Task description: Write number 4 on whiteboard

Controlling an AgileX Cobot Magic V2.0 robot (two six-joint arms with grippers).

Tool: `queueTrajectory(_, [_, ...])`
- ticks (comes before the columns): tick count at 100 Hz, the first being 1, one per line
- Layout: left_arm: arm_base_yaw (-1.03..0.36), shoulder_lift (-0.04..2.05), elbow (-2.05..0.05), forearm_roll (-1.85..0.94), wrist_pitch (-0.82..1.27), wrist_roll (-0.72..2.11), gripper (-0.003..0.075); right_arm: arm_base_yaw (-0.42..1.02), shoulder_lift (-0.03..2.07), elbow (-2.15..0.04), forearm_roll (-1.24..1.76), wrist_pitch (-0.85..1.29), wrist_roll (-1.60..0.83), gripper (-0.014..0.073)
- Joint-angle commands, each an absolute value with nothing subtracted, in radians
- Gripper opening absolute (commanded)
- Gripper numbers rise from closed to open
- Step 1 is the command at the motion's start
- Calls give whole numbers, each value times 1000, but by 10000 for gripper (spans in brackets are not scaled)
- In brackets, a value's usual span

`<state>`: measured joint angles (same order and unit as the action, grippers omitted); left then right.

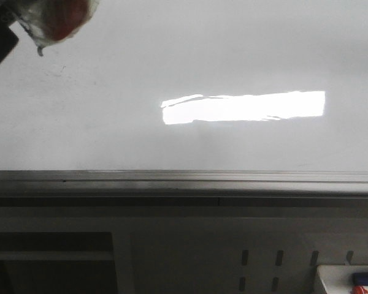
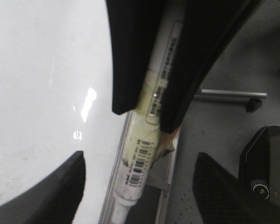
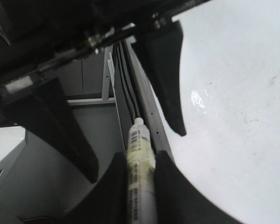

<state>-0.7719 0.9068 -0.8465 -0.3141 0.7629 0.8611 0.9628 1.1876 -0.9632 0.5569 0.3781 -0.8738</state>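
Note:
The whiteboard (image 1: 172, 49) is glossy and white with faint smudges, and no number 4 shows on it in any view. A white marker (image 3: 140, 186) with a barcode label and yellowish tape hangs over the board's grey rail (image 1: 184, 180). My right gripper (image 3: 140, 156) is shut on its barrel. In the left wrist view the marker (image 2: 137, 163) sticks out below the right gripper's black fingers (image 2: 126, 70). My left gripper (image 2: 140, 157) is open, with one finger on each side of the marker and neither touching it. Its fingers (image 3: 163, 70) also show in the right wrist view.
A bright rectangular glare (image 1: 242, 107) lies on the board. A blurred red and clear object (image 1: 61, 18) with a dark block sits at the top left corner. Below the rail is a grey slotted panel (image 1: 264, 257) and a white tray (image 1: 349, 278) with red and blue items.

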Motion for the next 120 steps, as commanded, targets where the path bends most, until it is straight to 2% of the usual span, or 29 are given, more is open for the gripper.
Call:
queueTrajectory(1, [-778,860,-885,-347,703,814,530,950,1171,-999,557,312,-880,-64])
queueTrajectory(9, [-778,810,-885,-339,727,786,484,897,1169,-999,557,327,-880,-64])
queueTrajectory(21, [-778,703,-883,-226,761,631,354,785,1148,-992,557,335,-873,-64])
queueTrajectory(46, [-776,409,-804,71,766,300,-22,574,1116,-931,557,329,-873,-64])
queueTrajectory(58, [-776,300,-752,91,762,225,-20,509,1118,-905,557,304,-873,-64])
queueTrajectory(73, [-776,219,-687,91,740,154,-20,499,1118,-905,557,227,-873,-64])
queueTrajectory(120, [-776,210,-642,66,694,135,-20,495,1210,-905,557,174,-873,-60])
